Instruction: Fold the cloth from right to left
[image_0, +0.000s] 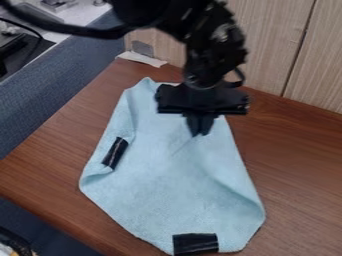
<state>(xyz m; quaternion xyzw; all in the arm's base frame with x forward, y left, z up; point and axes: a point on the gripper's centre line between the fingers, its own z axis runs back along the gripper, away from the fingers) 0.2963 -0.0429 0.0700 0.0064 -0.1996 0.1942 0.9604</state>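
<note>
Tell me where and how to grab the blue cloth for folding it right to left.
I'd pinch the cloth by its right corner in the camera view, coming from above and the right: the fabric seems to bulge there, offering a ridge.

Soft, diffuse light, faint shadows
</note>
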